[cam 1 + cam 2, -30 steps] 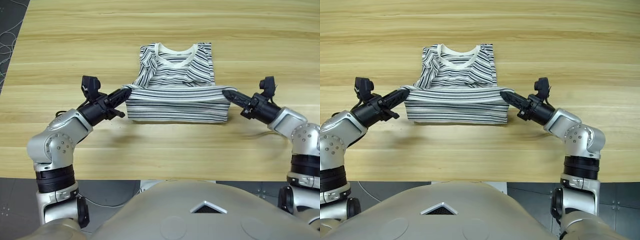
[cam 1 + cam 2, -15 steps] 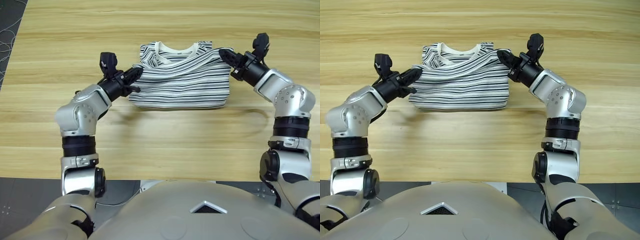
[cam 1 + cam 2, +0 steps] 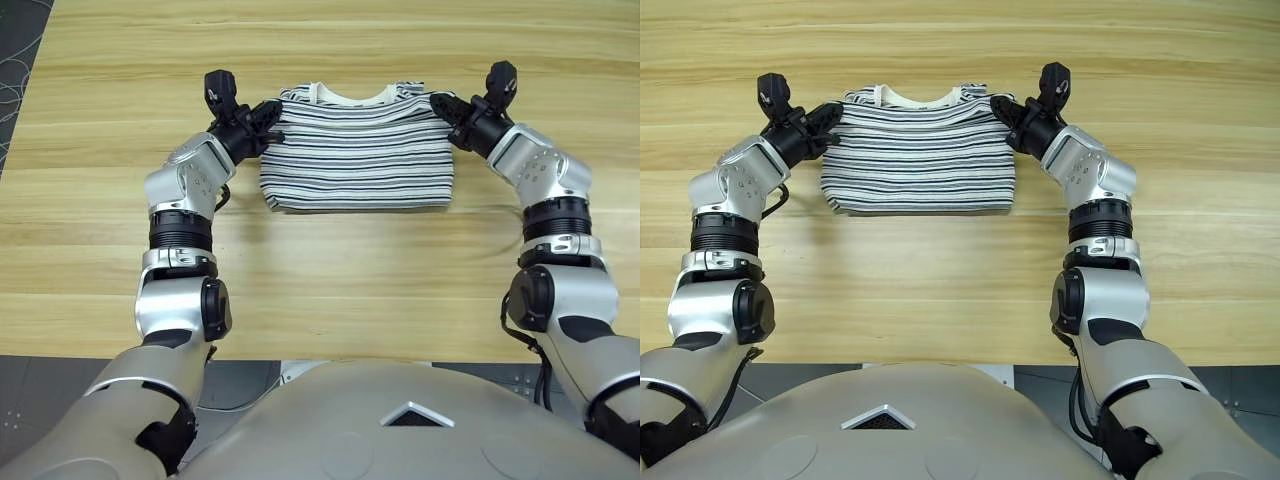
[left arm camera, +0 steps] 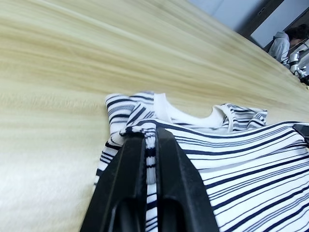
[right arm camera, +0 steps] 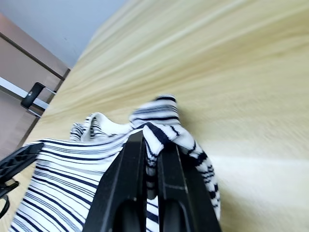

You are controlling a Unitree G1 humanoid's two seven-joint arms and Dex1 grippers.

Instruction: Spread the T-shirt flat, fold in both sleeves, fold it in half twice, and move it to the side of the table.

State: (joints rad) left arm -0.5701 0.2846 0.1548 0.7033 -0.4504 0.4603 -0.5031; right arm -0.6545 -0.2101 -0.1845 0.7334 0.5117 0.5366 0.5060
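— Is the shirt [image 3: 355, 160] folded over now?
— Yes, just laid over. Left claw [image 3: 268, 118] and right claw [image 3: 442, 106] pinch its far corners, upper middle of the frame. First half-fold looks nearly done.

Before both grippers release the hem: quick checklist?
1. Left gripper shut on a T-shirt corner: ok.
2. Right gripper shut on the other corner: ok.
3. Hem lies up at the collar, which shows just above it: ok.
4. Near fold edge straight: ok.
5. Held corners resting on the layer below: cannot tell.
6. Bare table on both sides for the later move: ok.
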